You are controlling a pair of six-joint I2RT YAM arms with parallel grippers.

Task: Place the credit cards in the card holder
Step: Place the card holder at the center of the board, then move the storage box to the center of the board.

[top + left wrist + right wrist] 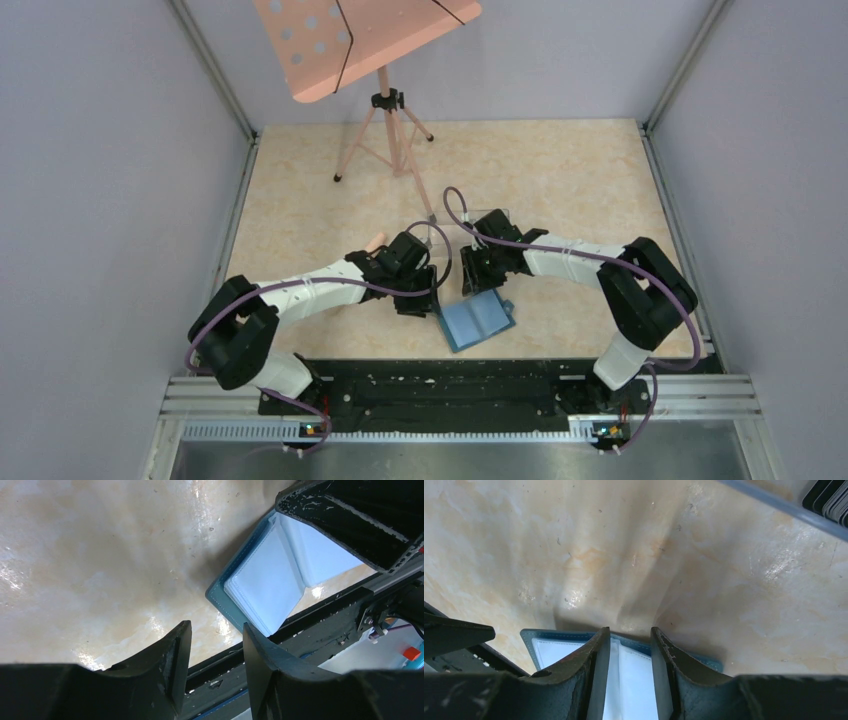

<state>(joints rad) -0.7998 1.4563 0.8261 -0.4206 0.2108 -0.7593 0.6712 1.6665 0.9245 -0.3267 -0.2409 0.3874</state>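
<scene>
Over the card holder (551, 650) — right tool (629, 631) half-open, straddling its pockets (634, 680).

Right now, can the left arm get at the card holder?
Probably yes. The card holder lies open close to the left gripper, with only bare table between; the right gripper crowds one edge.

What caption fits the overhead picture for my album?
Left arm and right arm meet at an open teal card holder on a table, pink music stand behind.
</scene>
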